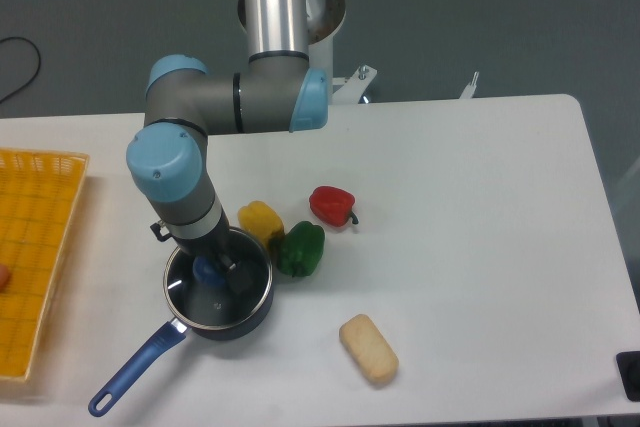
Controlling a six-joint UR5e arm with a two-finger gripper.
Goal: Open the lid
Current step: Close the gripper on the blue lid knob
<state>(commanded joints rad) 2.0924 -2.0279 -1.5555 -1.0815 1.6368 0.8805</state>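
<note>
The claw is down at the blue knob of the lid, right over the saucepan, and the wrist blocks the fingertips, so whether it is clenched on the knob or released I cannot tell. The lid sits flat on the saucepan at the front-left of the white surface, its glass disc covering the pan's mouth, the metal rim catching light. The saucepan's long blue handle runs out toward the near-left edge. Just beside the pan, on its right, a yellow pepper and a green pepper sit touching each other; a red pepper lies a little farther back. A pale bread roll rests near the front edge. An orange basket lines the left side.
</note>
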